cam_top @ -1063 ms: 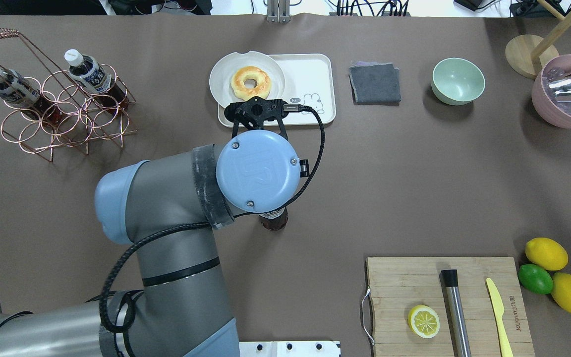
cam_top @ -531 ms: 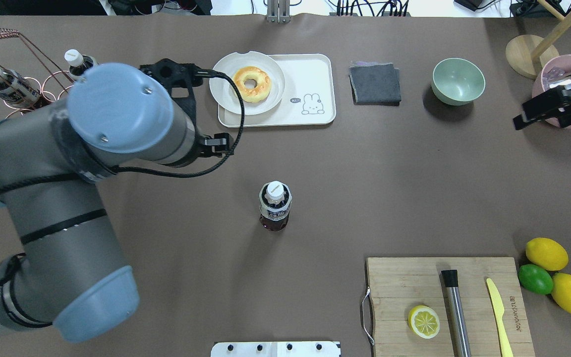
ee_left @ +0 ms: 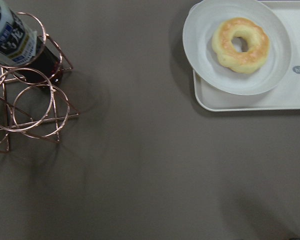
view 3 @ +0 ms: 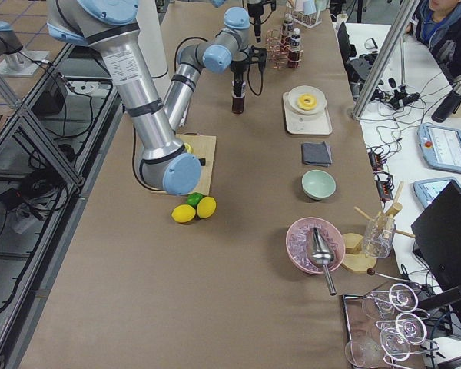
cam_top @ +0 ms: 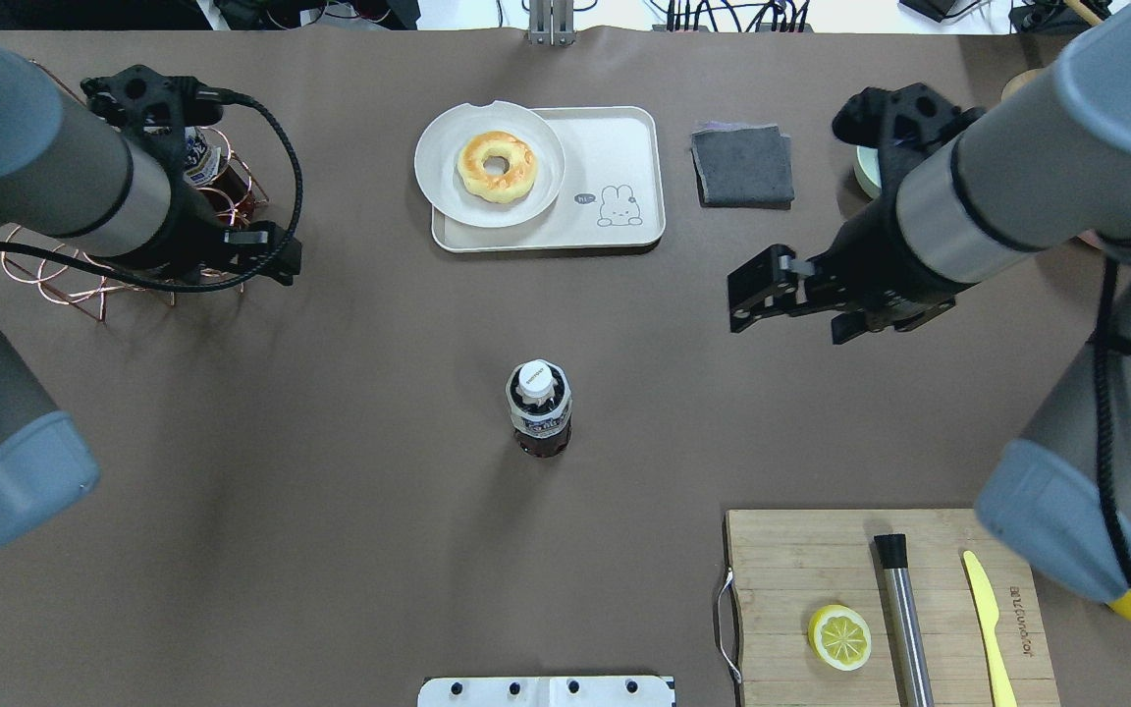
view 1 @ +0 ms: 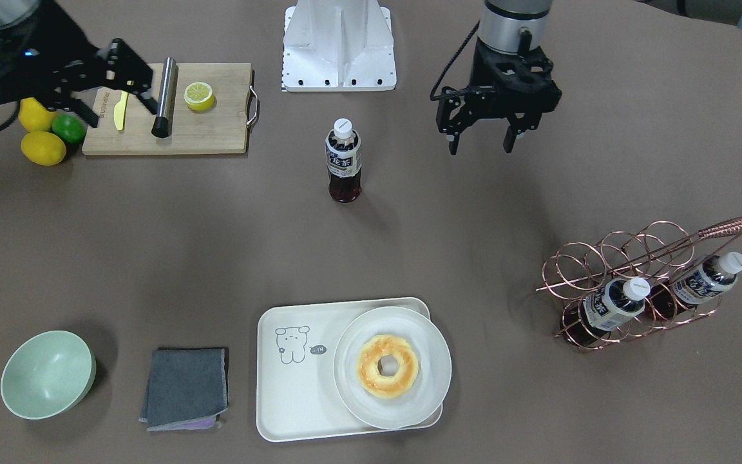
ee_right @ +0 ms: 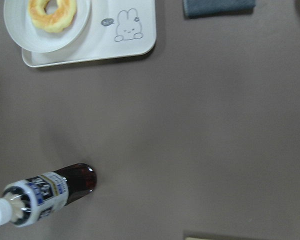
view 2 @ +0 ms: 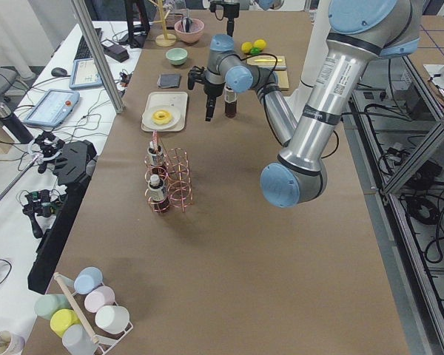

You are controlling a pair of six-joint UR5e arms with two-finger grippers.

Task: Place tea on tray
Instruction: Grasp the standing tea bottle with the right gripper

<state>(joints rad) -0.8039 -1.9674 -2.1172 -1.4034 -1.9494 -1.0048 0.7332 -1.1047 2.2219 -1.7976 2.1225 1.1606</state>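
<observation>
1. Left hand (view 1: 482, 147) is hanging fingers-down over the counter (cam_top: 330, 511) near the copper wire rack (view 1: 603, 258). Its 2 fingers are spreading wide and gripping nothing.
2. Right hand (cam_top: 789, 328) is hovering above bare counter on the robot's right, with its fingers also parted and nothing between them. It is staying clear of the tea bottle (cam_top: 538, 412).
3. Closest to the robot, on its right, a wooden cutting board (cam_top: 791, 560) is lying flat. It is carrying a lemon half (cam_top: 838, 636), a steel rod (cam_top: 904, 619) and a yellow knife (cam_top: 988, 619). 2 lemons (view 1: 42, 148) and 1 lime (view 1: 69, 127) are sitting just beside its outer end.
4. Mid-counter, the tea bottle is standing upright with its white cap on. It is touching neither hand and is sitting well apart from the tray (cam_top: 624, 147).
5. Farther out on the left, the rack is holding 2 more bottles (view 1: 609, 303) of the same kind, both leaning.
6. At the far edge, the tray is lying flat. A round white plate (cam_top: 443, 187) with a doughnut (cam_top: 497, 165) is resting on its left end and overhanging the rim, while the end with the drawn rabbit is lying bare. A grey cloth (cam_top: 742, 162) is lying near the tray's right, and a green bowl (view 1: 47, 374) is sitting beyond that.
</observation>
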